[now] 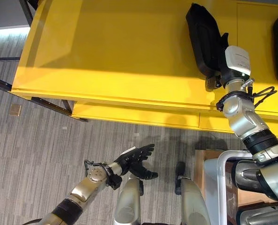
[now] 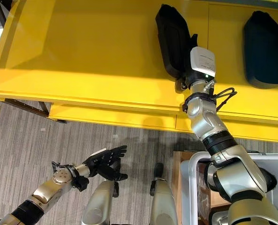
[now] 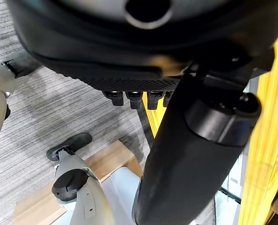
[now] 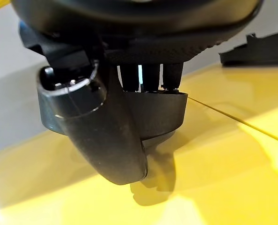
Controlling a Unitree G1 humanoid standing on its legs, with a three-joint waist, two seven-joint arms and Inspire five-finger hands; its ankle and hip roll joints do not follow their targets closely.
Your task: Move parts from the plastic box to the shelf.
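A long black moulded part (image 1: 201, 36) lies on the yellow shelf (image 1: 111, 51), and it shows up close as a dark rim (image 4: 154, 112) in the right wrist view. My right hand (image 1: 222, 47) is at its near end, with the fingers (image 4: 148, 75) hooked over the rim and the thumb (image 4: 99, 136) against its front. A second black part (image 2: 264, 49) lies further right on the shelf. My left hand (image 1: 136, 159) hangs low over the floor with its fingers straight and nothing in it. The pale plastic box (image 2: 195, 187) stands at the lower right.
The shelf has a lower yellow ledge (image 1: 139, 115) and dark metal legs (image 1: 50, 105) on its left. A brown flat board (image 1: 202, 164) lies under the box on the grey striped floor (image 1: 45, 150). The shelf's left half is bare.
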